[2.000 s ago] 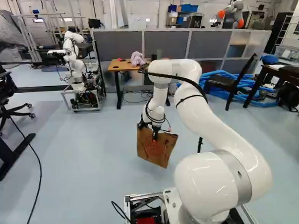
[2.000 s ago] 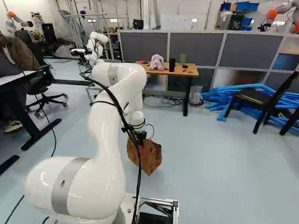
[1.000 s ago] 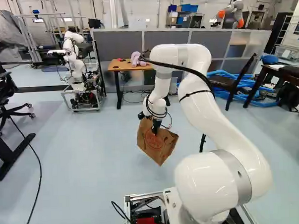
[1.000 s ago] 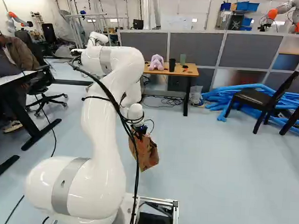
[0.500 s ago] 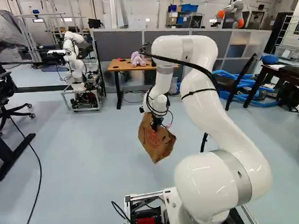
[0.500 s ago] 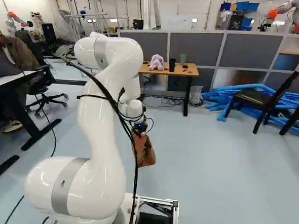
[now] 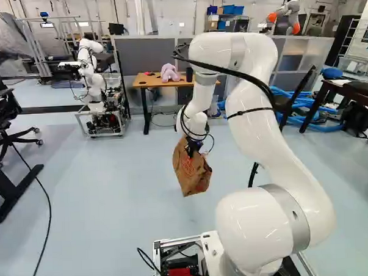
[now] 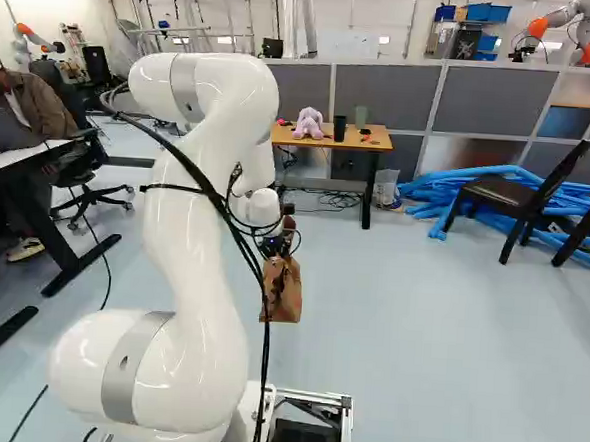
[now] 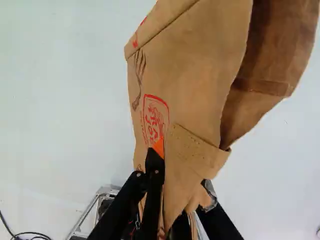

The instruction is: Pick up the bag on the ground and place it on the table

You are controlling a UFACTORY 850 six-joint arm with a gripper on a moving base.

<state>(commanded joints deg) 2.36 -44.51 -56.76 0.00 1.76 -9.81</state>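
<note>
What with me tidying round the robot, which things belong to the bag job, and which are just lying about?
For the job:
- brown paper bag, held off the floor
- gripper, shut on it
- wooden-topped table, probably the goal

Just lying about:
- plush toy
- black cup
- blue tubes
- backpack

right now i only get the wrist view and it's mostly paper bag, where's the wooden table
Observer: Both base views show the wooden table farther ahead, beyond the paper bag.
Operator: ok and what do i need to avoid up there
Observer: In the right base view, a lilac plush toy sits on the tabletop, beside a black cup.
</note>
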